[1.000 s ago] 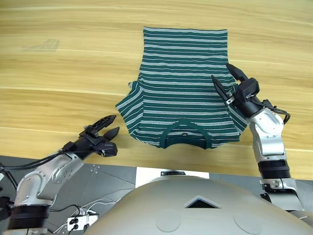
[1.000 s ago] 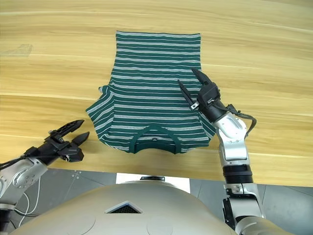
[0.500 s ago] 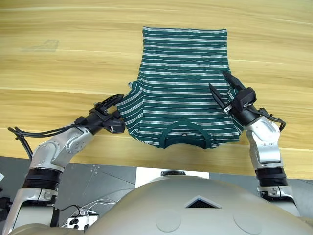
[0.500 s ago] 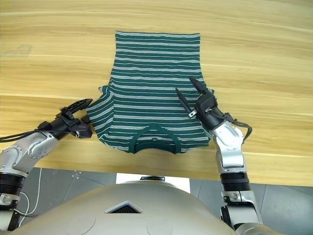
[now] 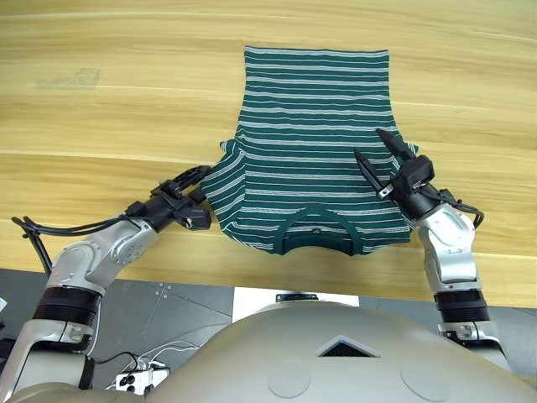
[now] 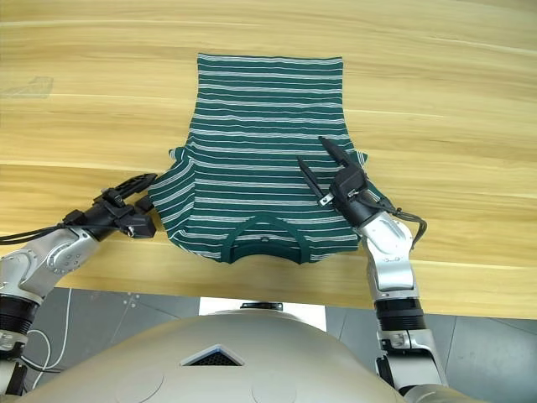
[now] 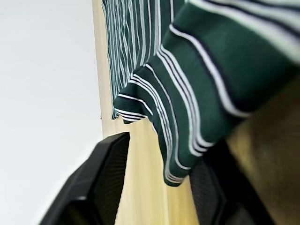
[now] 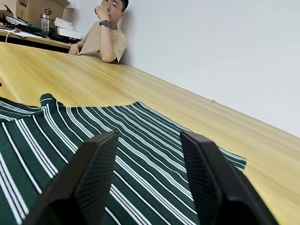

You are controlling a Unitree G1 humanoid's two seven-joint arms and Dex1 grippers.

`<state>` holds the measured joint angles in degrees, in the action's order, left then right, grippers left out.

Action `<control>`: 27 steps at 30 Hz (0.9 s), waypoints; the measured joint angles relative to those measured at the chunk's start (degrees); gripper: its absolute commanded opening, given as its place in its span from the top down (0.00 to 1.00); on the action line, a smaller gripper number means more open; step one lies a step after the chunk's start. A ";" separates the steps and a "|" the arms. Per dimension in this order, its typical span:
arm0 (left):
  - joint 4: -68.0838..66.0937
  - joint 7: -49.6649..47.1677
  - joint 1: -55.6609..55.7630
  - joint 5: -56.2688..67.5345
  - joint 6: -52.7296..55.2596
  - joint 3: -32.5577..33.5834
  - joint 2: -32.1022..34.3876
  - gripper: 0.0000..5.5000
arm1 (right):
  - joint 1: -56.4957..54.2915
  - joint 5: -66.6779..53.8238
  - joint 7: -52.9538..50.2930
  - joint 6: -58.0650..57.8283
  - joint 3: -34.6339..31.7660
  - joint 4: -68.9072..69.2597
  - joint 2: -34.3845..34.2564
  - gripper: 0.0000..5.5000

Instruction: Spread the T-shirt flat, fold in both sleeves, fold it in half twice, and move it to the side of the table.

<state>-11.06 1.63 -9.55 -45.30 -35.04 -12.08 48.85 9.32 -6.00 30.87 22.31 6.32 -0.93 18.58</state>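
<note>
T-shirt (image 5: 315,143): laid flat on the desk (image 5: 101,126), collar nearest the robot
Left hand (image 5: 204,195): fingers apart, left sleeve edge (image 7: 187,122) framed between them, not yet pinched
Right hand (image 5: 369,143): fingers apart, held over the shirt's right side
Risk: a shallow pinch could let the sleeve be dragged askew and the body bunched

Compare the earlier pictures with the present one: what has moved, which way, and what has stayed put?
The left gripper swung in from beside the table's near edge to the T-shirt's left sleeve corner, and its fingers are open at the fabric edge. The right gripper, open above the shirt's right side, drew back slightly toward the collar. Nothing was gripped or released. The T-shirt lies as before on the table.
</note>
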 measured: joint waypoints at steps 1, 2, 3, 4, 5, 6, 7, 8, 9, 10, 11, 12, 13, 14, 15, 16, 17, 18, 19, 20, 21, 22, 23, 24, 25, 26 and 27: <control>-0.05 -0.01 -0.02 0.00 0.22 -0.15 0.00 0.72 | 0.10 -0.09 0.31 0.01 0.02 0.12 0.03 0.56; -0.06 0.00 0.08 0.00 0.26 -0.25 0.14 0.75 | 0.22 -0.29 0.64 0.04 0.05 0.36 0.04 0.56; -0.08 -0.01 0.19 0.00 0.26 -0.34 0.21 0.77 | 0.49 -0.52 0.80 0.12 0.07 0.67 0.06 0.56; -0.19 -0.03 0.29 0.01 0.28 -0.39 0.23 0.80 | 0.85 -0.58 1.02 0.15 0.07 0.97 0.07 0.56; -0.35 -0.06 0.50 0.05 0.31 -0.38 0.33 0.82 | 1.17 -0.59 1.29 0.26 0.07 1.18 0.07 0.56; -0.49 -0.08 0.82 0.06 0.35 -0.38 0.38 0.84 | 1.34 -0.59 1.43 0.29 0.07 1.18 0.07 0.56; -0.72 -0.16 1.15 0.06 0.44 -0.39 0.39 0.86 | 1.45 -0.61 1.62 0.39 0.06 1.19 0.08 0.56; -0.97 -0.34 1.39 0.20 0.49 -0.38 0.41 0.88 | 1.53 -0.62 1.80 0.47 0.07 1.21 0.08 0.56; -1.25 -0.51 1.57 0.38 0.51 -0.38 0.41 0.89 | 1.63 -0.66 1.88 0.54 0.07 1.23 0.08 0.56; -1.61 -0.75 1.85 0.43 0.48 -0.39 0.40 0.91 | 1.74 -0.71 1.94 0.63 0.09 1.24 0.08 0.56; -2.27 -0.97 2.44 0.43 0.50 -0.43 0.40 0.93 | 1.84 -0.99 1.99 0.75 0.13 1.25 0.08 0.56; -2.82 -1.15 3.03 0.44 0.56 -0.48 0.40 0.95 | 2.00 -1.11 2.06 1.02 0.15 1.26 0.08 0.56; -3.00 -1.22 3.26 0.46 0.57 -0.48 0.40 0.97 | 2.15 -1.16 2.20 1.07 0.16 1.31 0.08 0.56; -3.16 -1.33 3.43 0.50 0.61 -0.48 0.40 0.98 | 2.30 -1.19 2.45 1.08 0.18 1.32 0.08 0.56; -3.16 -1.62 3.45 0.55 0.62 -0.47 0.42 1.00 | 2.40 -1.20 2.56 1.09 0.19 1.38 0.08 0.56; -3.14 -1.88 3.44 0.58 0.61 -0.47 0.46 1.00 | 2.53 -1.23 2.71 1.12 0.20 1.57 0.08 0.56; -3.12 -2.11 3.44 0.59 0.61 -0.47 0.48 1.00 | 2.74 -1.58 2.93 1.32 0.20 1.70 0.08 0.56; -3.11 -2.17 3.43 0.59 0.61 -0.47 0.48 1.00 | 2.85 -1.66 2.97 1.38 0.19 1.75 0.08 0.56; -3.11 -2.22 3.43 0.59 0.62 -0.50 0.49 1.00 | 2.86 -1.67 3.00 1.39 0.19 1.79 0.08 0.56; -3.09 -2.23 3.43 0.59 0.62 -0.52 0.50 1.00 | 2.86 -1.68 3.01 1.39 0.19 1.83 0.08 0.56; -3.07 -2.26 3.43 0.59 0.62 -0.59 0.55 1.00 | 2.86 -1.69 3.03 1.40 0.17 1.90 0.08 0.56; -3.05 -2.29 3.43 0.59 0.62 -0.64 0.59 1.00 | 2.86 -1.70 3.03 1.40 0.15 1.98 0.08 0.56; -3.02 -2.31 3.43 0.58 0.63 -0.66 0.60 1.00 | 2.86 -1.70 3.03 1.40 0.13 2.03 0.09 0.56; -2.94 -2.34 3.43 0.58 0.62 -0.75 0.65 1.00 | 2.86 -1.70 3.03 1.40 0.08 2.08 0.09 0.56; -2.79 -2.36 3.42 0.55 0.64 -0.87 0.69 1.00 | 2.86 -1.70 3.02 1.40 0.01 2.13 0.09 0.56; -2.74 -2.39 3.42 0.55 0.63 -0.95 0.71 1.00 | 2.86 -1.70 3.02 1.40 0.00 2.15 0.09 0.56; -2.70 -2.41 3.42 0.56 0.61 -1.02 0.73 1.00 | 2.87 -1.70 3.01 1.40 0.00 2.20 0.09 0.56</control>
<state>-13.76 -0.78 -6.13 -44.75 -34.43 -13.10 49.58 12.18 -7.70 33.88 23.71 6.32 1.27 18.67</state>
